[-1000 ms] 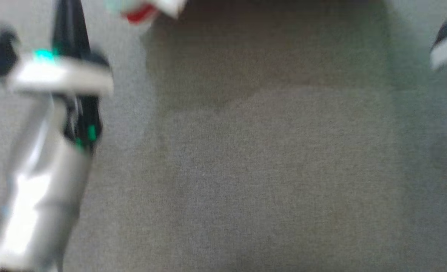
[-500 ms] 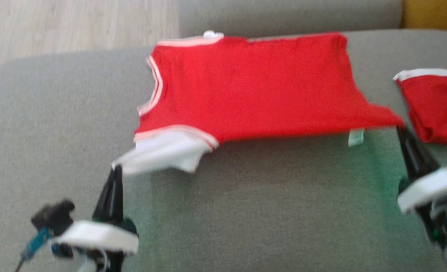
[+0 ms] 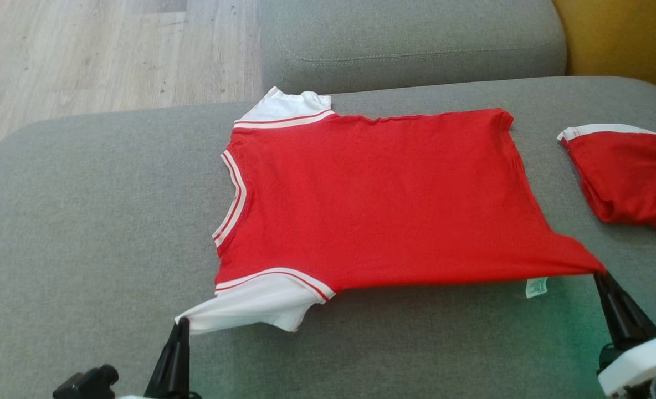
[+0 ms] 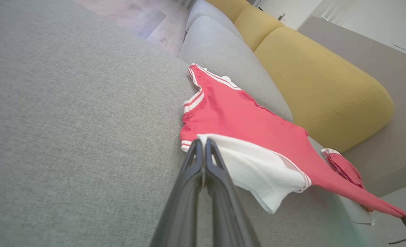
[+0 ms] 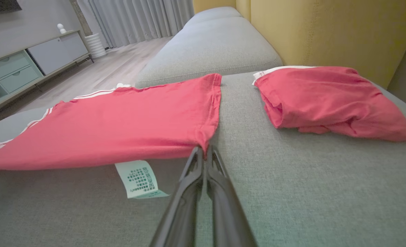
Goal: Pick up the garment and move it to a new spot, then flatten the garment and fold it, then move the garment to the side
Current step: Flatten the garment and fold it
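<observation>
The red white-sleeved fabric shirt (image 3: 378, 199) stays stretched: left gripper (image 3: 180, 325) still clamps its seven-o'clock sleeve, right gripper (image 3: 598, 275) its four-o'clock corner.

Soft even daylight, sharp focus, faint green glow (head view, lower right), wide-angle wrist distortion.

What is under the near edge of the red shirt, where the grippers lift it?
Under the raised near edge of the red shirt hangs a white care label, above bare grey sofa cushion. Farther back the shirt lies flat and hides whatever is beneath it.
</observation>
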### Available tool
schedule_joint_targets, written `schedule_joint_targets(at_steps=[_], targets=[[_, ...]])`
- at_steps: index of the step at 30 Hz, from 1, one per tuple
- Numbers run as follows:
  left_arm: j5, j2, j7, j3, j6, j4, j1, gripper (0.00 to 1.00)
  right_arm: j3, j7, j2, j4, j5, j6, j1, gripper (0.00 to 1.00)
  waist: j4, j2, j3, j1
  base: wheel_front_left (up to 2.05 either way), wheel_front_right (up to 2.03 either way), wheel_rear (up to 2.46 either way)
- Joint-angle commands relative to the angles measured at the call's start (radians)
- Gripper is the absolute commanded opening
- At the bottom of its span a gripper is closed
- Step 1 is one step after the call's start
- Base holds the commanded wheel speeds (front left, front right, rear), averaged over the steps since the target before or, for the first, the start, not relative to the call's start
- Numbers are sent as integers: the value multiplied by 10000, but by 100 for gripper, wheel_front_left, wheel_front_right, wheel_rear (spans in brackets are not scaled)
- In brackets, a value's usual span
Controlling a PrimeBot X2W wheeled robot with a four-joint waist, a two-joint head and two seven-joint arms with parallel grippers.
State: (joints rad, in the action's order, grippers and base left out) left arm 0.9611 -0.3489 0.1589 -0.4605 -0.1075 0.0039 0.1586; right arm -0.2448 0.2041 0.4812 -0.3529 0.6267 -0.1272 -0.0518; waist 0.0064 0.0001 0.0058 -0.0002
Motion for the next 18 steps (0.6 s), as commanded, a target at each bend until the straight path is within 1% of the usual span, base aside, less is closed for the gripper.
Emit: schedule_joint_targets(at_steps=[1, 5, 10, 15, 18], targets=[[82, -214, 17, 359, -123, -324, -446, 0, 149, -63, 255, 384, -66, -35, 141, 0, 21, -1, 24, 2, 0, 0, 0], [168, -14, 23, 472, -176, -316, -939, 0, 466, -533, 84, 728, -97, -35, 241, 0, 58, -1, 268, 2, 0, 0, 0], [269, 420, 113, 588, -67, 54, -2002, 0, 609, -925, -139, 655, -59, -35, 895, 0, 25, -1, 830, 2, 0, 0, 0], [308, 855, 147, 632, 190, 737, -3409, 0, 576, -1041, -238, 338, -34, -35, 1850, 0, 0, -1, 1498, 2, 0, 0, 0], [253, 1004, 135, 616, 374, 1323, -4234, 0, 432, -1058, -253, 70, -62, -35, 2473, 0, -33, -1, 1819, 2, 0, 0, 0]])
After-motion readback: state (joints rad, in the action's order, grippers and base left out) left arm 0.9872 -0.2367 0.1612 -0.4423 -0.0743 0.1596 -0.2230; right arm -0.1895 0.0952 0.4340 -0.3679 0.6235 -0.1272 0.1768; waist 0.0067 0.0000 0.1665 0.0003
